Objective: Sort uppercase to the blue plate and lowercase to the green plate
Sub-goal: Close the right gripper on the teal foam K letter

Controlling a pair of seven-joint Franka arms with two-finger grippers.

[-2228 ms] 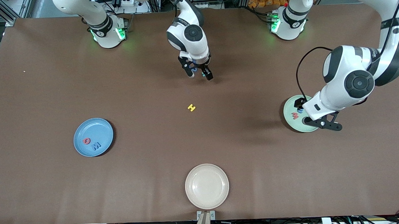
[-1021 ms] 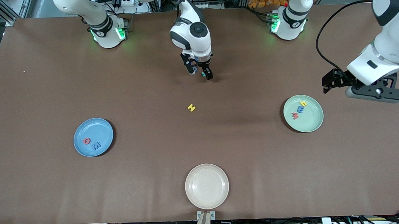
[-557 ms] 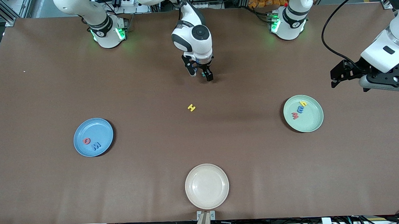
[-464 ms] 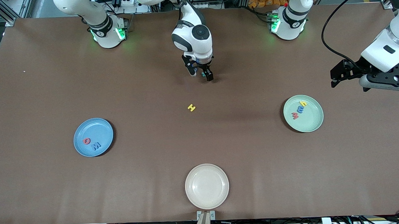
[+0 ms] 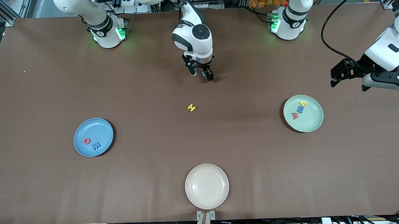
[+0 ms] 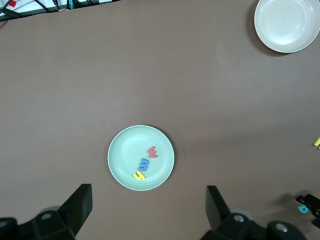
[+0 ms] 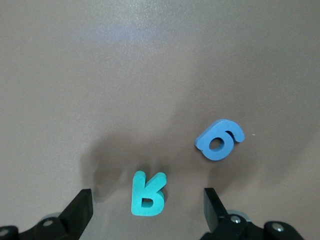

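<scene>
My right gripper point(image 5: 200, 73) point(image 7: 147, 214) is low over the table near the robots' bases, open, with the teal R point(image 7: 148, 197) lying between its fingers. The blue g point(image 7: 220, 140) lies just beside the R. A yellow H point(image 5: 191, 107) sits alone mid-table. The blue plate point(image 5: 98, 127) holds a pink-red Q point(image 5: 86, 141) and a blue W point(image 5: 96, 146). On the green plate point(image 5: 312, 120) point(image 6: 125, 152) lie a yellow h point(image 5: 303, 103), blue m point(image 5: 300, 108) and red w point(image 5: 295, 115). My left gripper point(image 5: 386, 84) point(image 6: 147, 212) hangs open and empty, high by the green plate.
A cream plate point(image 5: 207, 186) stands near the table's front edge, nearer to the front camera than the yellow H. Bare brown tabletop lies between the three plates.
My left arm has drawn up and away from the green plate toward its own end of the table. My right gripper has settled slightly around the teal R.
</scene>
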